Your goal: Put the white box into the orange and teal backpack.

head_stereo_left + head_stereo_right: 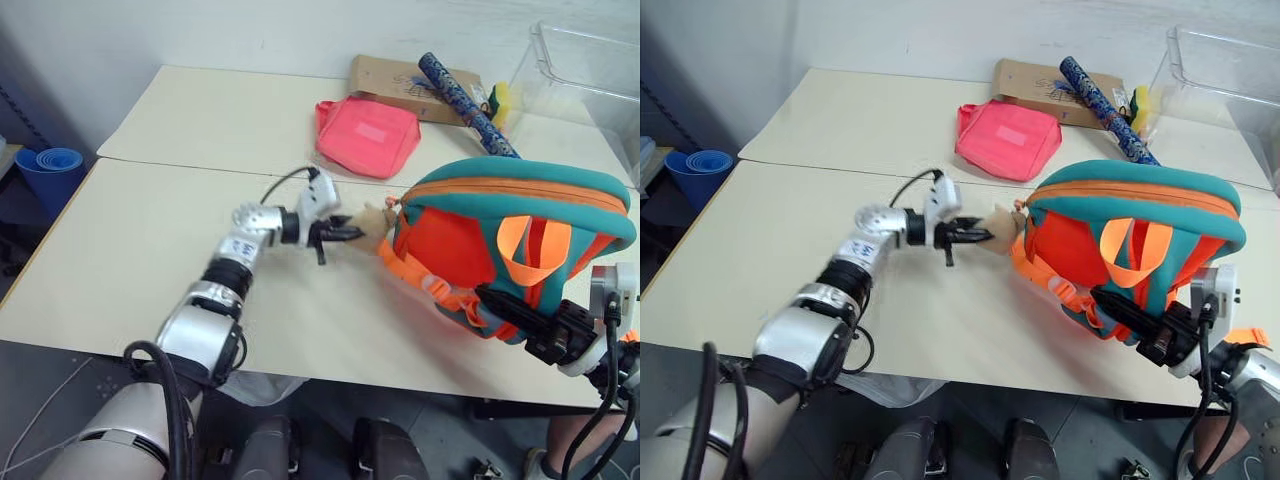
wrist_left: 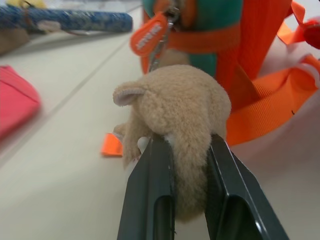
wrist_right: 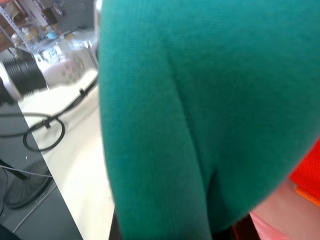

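Left eye view: left jaws [image 2: 187, 150] clench the backpack's [image 1: 500, 240] plush toy [image 2: 175, 110]; right jaws [image 1: 515, 318] grip its near-right edge.

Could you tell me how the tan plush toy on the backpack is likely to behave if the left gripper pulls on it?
The plush toy would probably squash rather than resist: its fur bulges around the left gripper fingers. It looks light. It seems clipped to the backpack, so a pull may drag the soft bag along.
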You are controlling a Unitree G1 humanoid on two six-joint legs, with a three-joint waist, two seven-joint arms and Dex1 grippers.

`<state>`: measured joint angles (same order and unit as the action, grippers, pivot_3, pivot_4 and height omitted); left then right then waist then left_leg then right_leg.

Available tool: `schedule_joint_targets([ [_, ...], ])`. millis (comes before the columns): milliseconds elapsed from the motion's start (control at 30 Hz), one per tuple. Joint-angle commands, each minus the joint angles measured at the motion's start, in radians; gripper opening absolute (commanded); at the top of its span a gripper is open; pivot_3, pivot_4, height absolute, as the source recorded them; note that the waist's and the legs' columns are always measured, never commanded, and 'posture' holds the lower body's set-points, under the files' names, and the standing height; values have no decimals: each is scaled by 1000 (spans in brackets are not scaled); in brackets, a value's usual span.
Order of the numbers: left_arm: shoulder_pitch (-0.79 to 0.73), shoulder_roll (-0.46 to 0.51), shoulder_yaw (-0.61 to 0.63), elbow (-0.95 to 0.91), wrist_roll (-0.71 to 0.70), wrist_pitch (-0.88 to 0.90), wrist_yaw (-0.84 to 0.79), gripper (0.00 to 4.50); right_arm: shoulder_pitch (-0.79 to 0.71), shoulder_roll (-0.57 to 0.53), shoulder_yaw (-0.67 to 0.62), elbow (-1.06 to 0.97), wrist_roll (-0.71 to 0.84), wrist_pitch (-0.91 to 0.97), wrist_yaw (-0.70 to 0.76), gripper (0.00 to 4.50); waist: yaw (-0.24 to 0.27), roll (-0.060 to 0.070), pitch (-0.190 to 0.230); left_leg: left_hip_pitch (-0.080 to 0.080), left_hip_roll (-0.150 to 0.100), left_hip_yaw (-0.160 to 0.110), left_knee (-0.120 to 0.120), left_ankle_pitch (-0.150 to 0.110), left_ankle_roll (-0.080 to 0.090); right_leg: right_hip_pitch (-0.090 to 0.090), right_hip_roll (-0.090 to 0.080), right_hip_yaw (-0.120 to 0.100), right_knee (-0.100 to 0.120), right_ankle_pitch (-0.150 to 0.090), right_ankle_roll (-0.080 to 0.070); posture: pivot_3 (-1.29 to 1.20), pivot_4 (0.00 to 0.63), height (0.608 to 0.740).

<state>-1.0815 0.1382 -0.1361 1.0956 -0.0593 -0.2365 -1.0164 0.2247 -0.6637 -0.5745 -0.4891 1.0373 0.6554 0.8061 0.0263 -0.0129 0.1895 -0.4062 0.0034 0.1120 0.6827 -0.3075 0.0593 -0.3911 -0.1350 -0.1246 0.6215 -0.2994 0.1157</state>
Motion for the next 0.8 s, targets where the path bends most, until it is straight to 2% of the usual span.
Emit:
schedule_joint_targets([
  [33, 36, -33, -3, -19, 6, -29, -27, 455, 5, 18, -15, -2, -13, -42, -6, 0, 0, 0, 0, 0, 0, 0, 0, 0, 0, 0, 0, 0, 0, 0, 0, 0, 150, 740],
  [100, 55, -31, 12, -82, -23, -4, -56, 455, -33, 36, 3, 49, -105, -112, -39, 0, 0, 0, 0, 0, 0, 0, 0, 0, 0, 0, -1, 0, 0, 0, 0, 0, 150, 740],
  [200, 76, -2, 48, -165, -58, 79, -49, 1325, -88, 35, 23, 121, -218, -200, -55, 0, -1, 0, 0, 0, -1, 1, 0, 0, 0, -1, -1, 1, 0, 0, 0, 0, 150, 740],
  [367, 195, 140, 110, -397, -132, 170, -124, 2919, -146, -34, 41, 226, -353, -326, 32, 1589, -10, 0, 0, 0, 0, 2, 0, 0, 0, -2, 0, 2, 2, 0, 0, 0, 150, 740],
  [533, 343, 287, 164, -591, -197, 208, -192, 4494, -36, -114, -12, 188, -401, -374, 141, 3359, -3, 0, 0, 0, 0, 2, 0, 0, 0, -1, 1, 2, 2, 0, 0, 0, 150, 740],
  [633, 500, 388, 205, -742, -225, 208, -212, 4500, 75, -144, -114, 172, -433, -409, 191, 4440, -2, 1, 0, 1, 0, 1, 0, 0, 0, 0, -1, 4, 1, 0, 0, 0, 150, 740],
  [700, 596, 438, 230, -820, -239, 204, -211, 4500, 152, -156, -183, 198, -467, -451, 238, 4478, -2, 1, 0, 1, 0, 1, -1, -1, 0, 1, -1, 9, 0, 0, 0, 0, 150, 740],
  [800, 708, 493, 255, -897, -240, 191, -194, 4500, 192, -118, -279, 252, -425, -554, 327, 4478, -2, 1, 0, 2, 0, 0, -1, -2, 0, 2, -7, 10, -3, 0, 0, 0, 150, 740],
])
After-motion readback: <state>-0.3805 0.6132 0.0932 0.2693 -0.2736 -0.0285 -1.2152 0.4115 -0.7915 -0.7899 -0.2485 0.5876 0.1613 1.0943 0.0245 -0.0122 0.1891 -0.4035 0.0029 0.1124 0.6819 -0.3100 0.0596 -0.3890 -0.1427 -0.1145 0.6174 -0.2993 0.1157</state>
